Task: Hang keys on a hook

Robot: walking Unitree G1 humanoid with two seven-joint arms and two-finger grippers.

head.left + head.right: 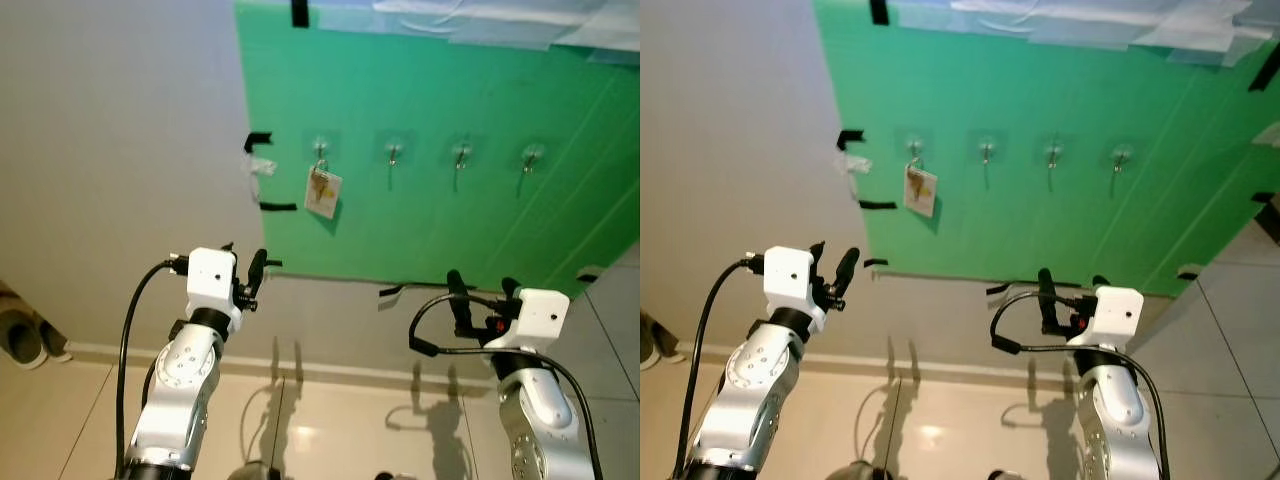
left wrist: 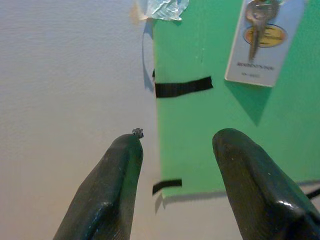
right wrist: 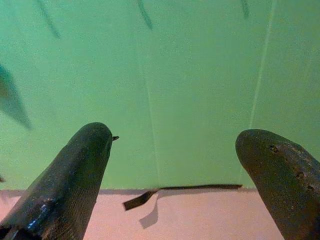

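the keys (image 1: pixel 322 189) hang on the hook (image 1: pixel 321 147) nearest the green sheet's (image 1: pixel 480 220) left edge; left hand (image 1: pixel 245 268) and right hand (image 1: pixel 482 288) both gape empty below.

A bright green sheet (image 1: pixel 450 200) covers a pale grey wall (image 1: pixel 110 150), held at its edges by black tape strips (image 1: pixel 278 207). On it sit four clear hooks (image 1: pixel 459 155) with silver metal. At nine o'clock of the row hangs a white tag (image 1: pixel 323 192) with a yellow oval mark and a silver key (image 2: pixel 258 20). The floor (image 1: pixel 330 430) is glossy beige tile. Both arms are silver with white wrist blocks (image 1: pixel 212 275) and black fingers (image 2: pixel 107 190), trailing black cables (image 1: pixel 135 310).
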